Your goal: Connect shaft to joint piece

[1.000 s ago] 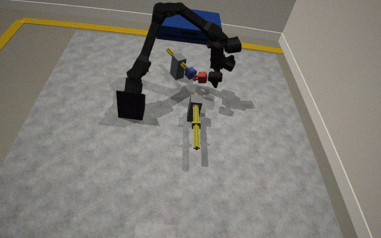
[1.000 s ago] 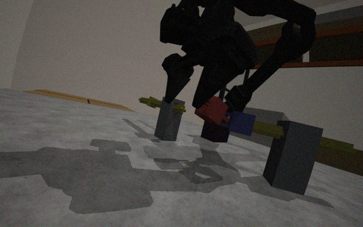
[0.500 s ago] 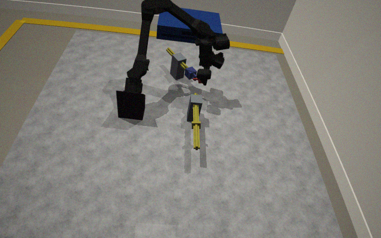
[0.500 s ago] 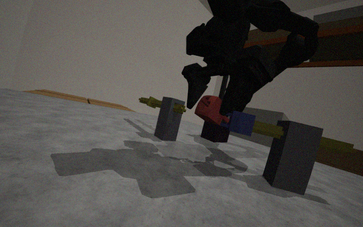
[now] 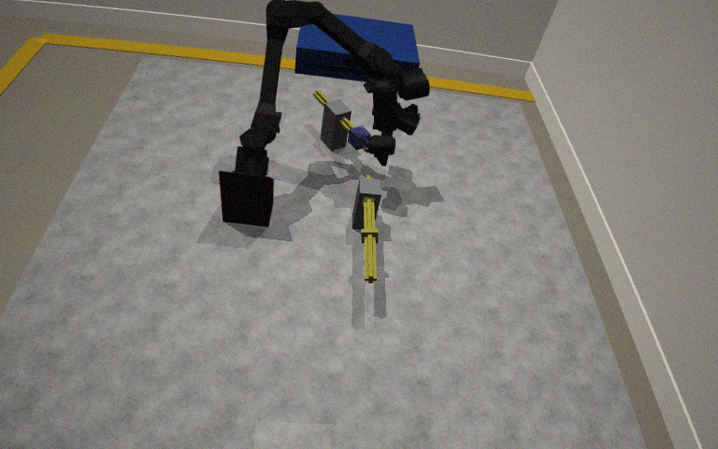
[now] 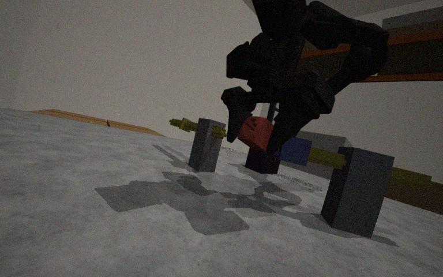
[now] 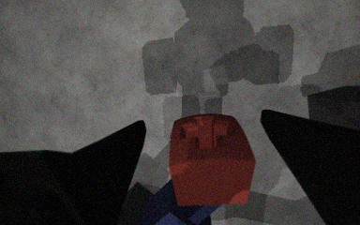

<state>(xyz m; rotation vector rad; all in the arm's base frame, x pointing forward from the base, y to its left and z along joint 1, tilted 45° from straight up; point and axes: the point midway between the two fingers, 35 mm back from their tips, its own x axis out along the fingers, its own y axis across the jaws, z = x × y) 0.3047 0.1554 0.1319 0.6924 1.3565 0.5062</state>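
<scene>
While my pincer (image 7: pixel 202 141) hangs spread wide and grasping nothing, the red joint piece (image 7: pixel 211 161) sits directly below, between both fingers, untouched, beside its blue hinge block (image 6: pixel 295 150).

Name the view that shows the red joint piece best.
Wrist view: the red joint piece fills the centre, between the open gripper fingers. The exterior view shows it partly hidden behind them; the top view shows only a red speck.
</scene>
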